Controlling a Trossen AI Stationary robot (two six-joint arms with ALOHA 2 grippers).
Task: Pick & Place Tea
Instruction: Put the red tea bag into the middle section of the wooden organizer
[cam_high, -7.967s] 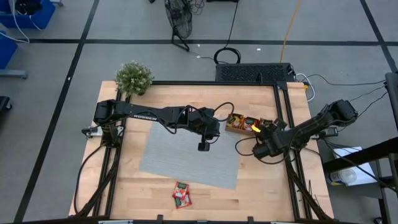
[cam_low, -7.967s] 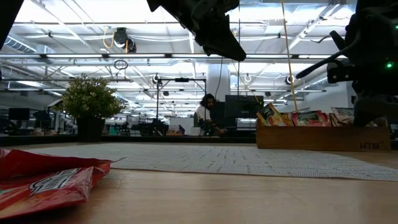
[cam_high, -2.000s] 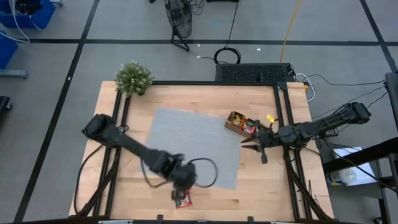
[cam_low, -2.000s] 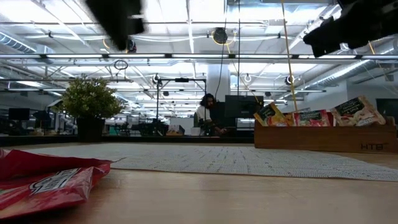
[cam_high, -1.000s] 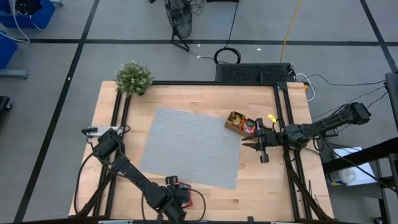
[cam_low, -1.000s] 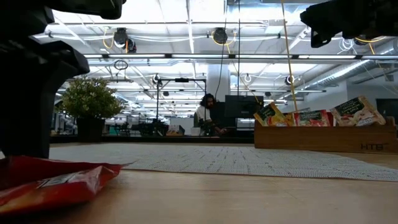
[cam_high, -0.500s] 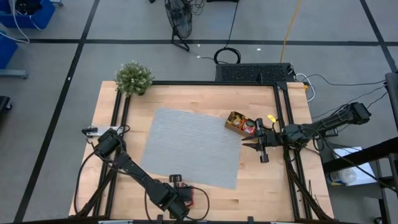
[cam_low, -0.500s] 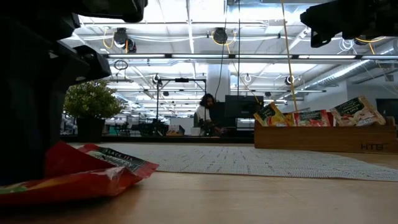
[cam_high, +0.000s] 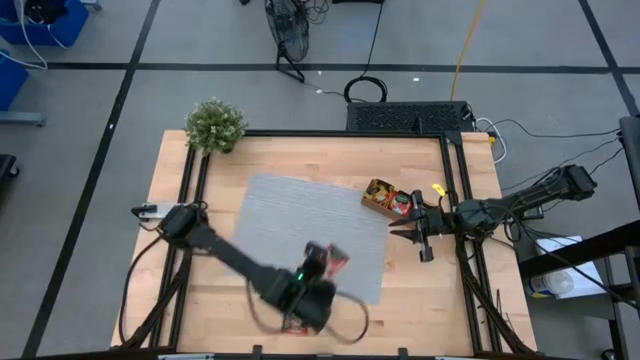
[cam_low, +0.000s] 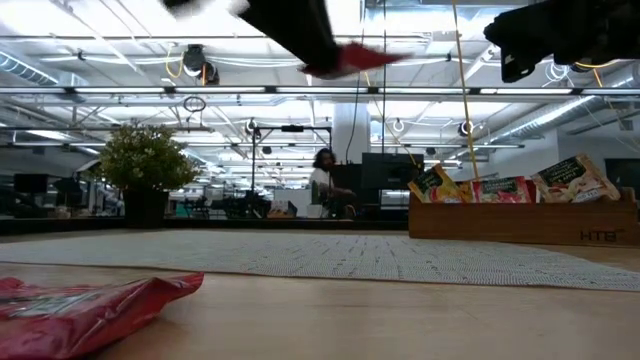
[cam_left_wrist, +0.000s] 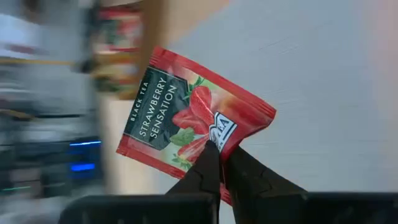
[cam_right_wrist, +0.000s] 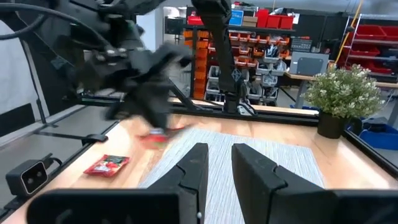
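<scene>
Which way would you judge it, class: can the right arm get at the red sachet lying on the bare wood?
Probably not readily. The right gripper hovers by the wooden tray, while the red sachet lies at the table's near edge, with the left arm sweeping between.

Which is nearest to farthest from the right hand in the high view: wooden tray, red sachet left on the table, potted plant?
1. Wooden tray: just beside the right hand.
2. Red sachet: at the table's near edge, under the left arm.
3. Potted plant: far-left corner.
</scene>
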